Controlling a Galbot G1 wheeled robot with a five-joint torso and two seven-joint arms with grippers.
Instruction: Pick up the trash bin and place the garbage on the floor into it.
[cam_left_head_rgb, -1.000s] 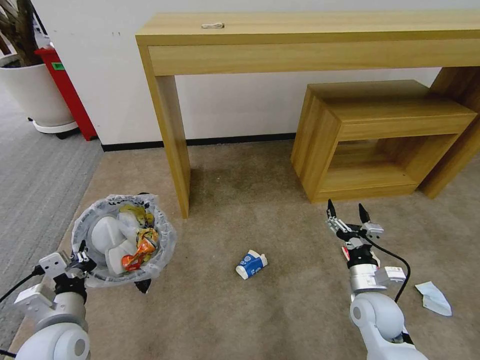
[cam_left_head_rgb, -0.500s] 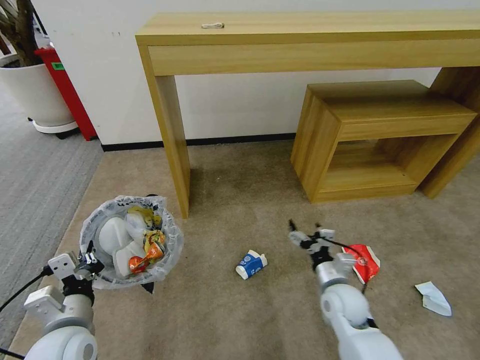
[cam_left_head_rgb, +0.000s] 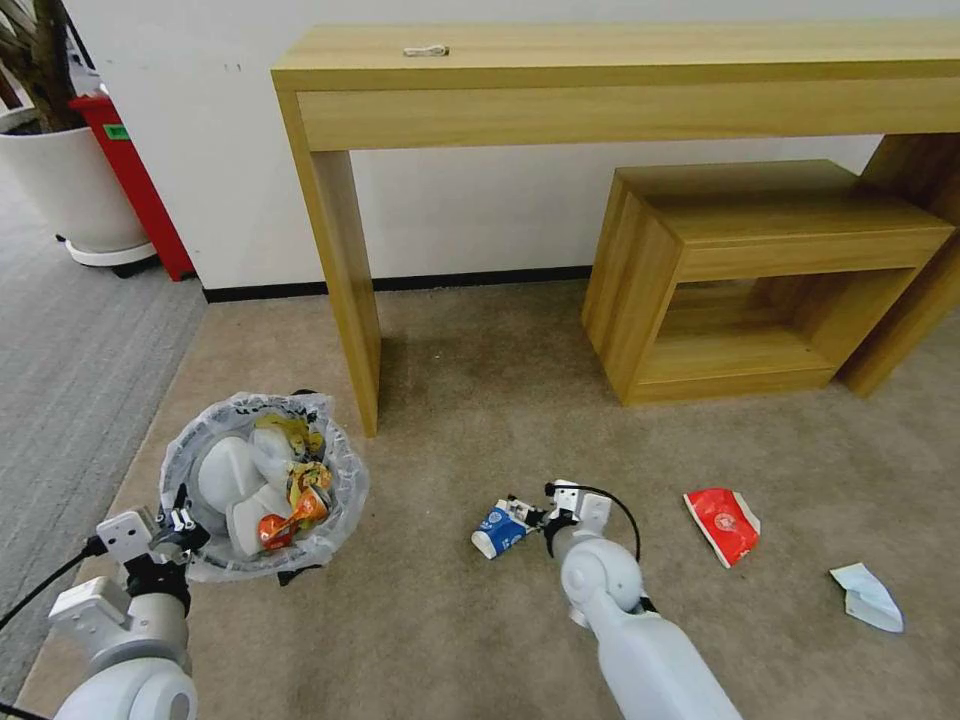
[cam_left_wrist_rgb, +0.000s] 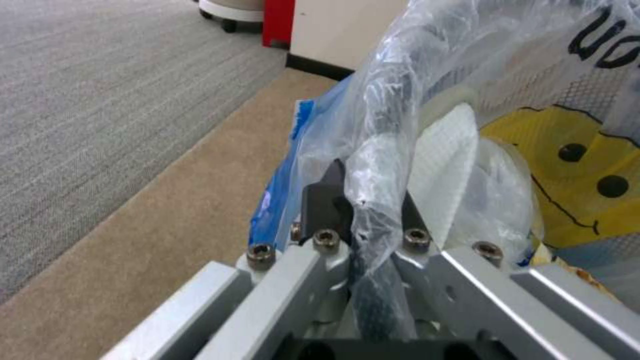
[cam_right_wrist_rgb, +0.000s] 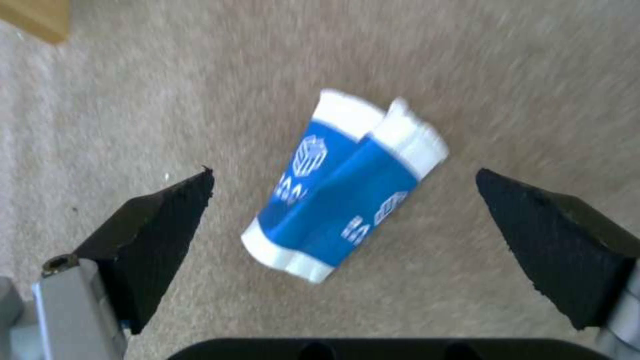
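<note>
The trash bin (cam_left_head_rgb: 262, 487), a small round bin lined with a crinkly bag, hangs low over the beige floor (cam_left_head_rgb: 450, 620) at the left. My left gripper (cam_left_head_rgb: 176, 524) is shut on its near rim; in the left wrist view the left gripper (cam_left_wrist_rgb: 367, 210) pinches the rim and bag (cam_left_wrist_rgb: 387, 130). White slippers (cam_left_head_rgb: 226, 478) and orange wrappers (cam_left_head_rgb: 292, 505) lie inside. My right gripper (cam_left_head_rgb: 528, 511) is open just above the blue-white carton (cam_left_head_rgb: 500, 530). In the right wrist view the carton (cam_right_wrist_rgb: 347, 185) lies between the fingertips (cam_right_wrist_rgb: 167, 210). A red paper box (cam_left_head_rgb: 722, 522) and a pale-blue scrap (cam_left_head_rgb: 868, 597) lie further right.
A wooden console table's leg (cam_left_head_rgb: 350, 290) stands just behind the bin. A low wooden shelf (cam_left_head_rgb: 740, 280) sits at the back right. The tall red bin (cam_left_head_rgb: 130, 170) and a white planter (cam_left_head_rgb: 65, 180) are at the far left, by the grey ribbed carpet (cam_left_head_rgb: 70, 360).
My right arm has swung left from above the red paper box and dropped down over the carton. The bin and left gripper have shifted slightly right.
</note>
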